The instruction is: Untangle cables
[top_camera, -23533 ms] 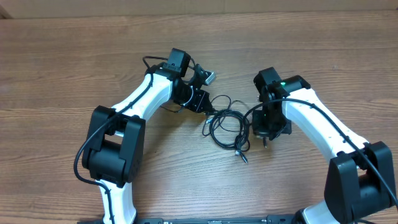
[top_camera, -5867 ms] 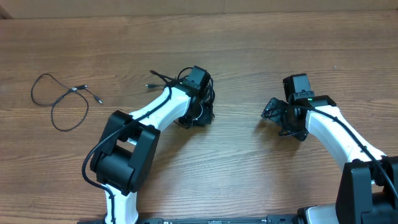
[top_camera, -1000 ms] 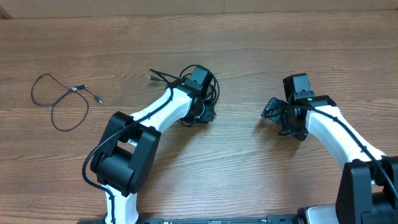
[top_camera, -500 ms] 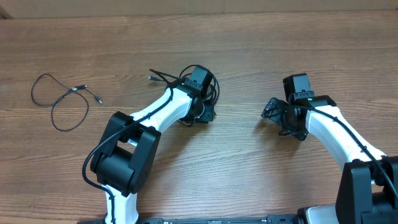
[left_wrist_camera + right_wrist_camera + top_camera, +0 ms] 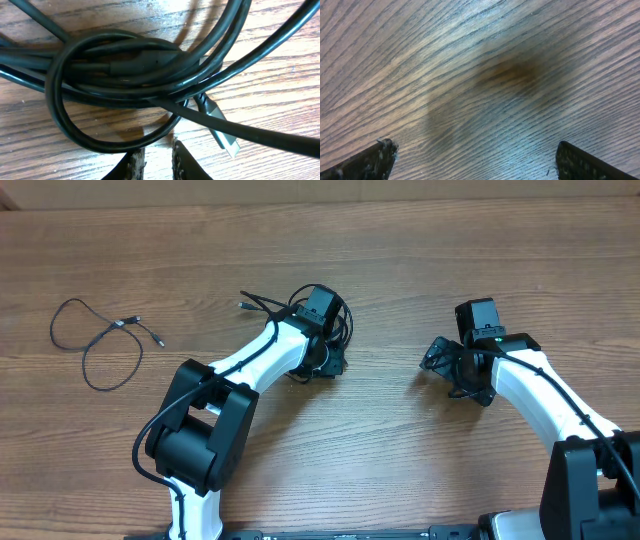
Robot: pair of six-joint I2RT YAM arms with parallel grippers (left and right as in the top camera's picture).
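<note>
Overhead view: one cable (image 5: 100,345) seen laid apart at far left of desk (image 5: 400,240) (judged freed). Tangle (image 5: 125,65) knotted beneath left end effector (image 5: 157,161), narrowed, nothing gripped. Right end effector (image 5: 475,152) spread wide, empty. Untangling judged unfinished.

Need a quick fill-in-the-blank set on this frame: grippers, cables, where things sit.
1. The right gripper hangs ___ over bare wood, holding nothing.
2. One cable lies alone on the robot's ___ side of the table.
3. The left gripper hovers at the tangled bundle, whose visible plug has a ___ metal tip.

Missing words: open; left; silver.
</note>
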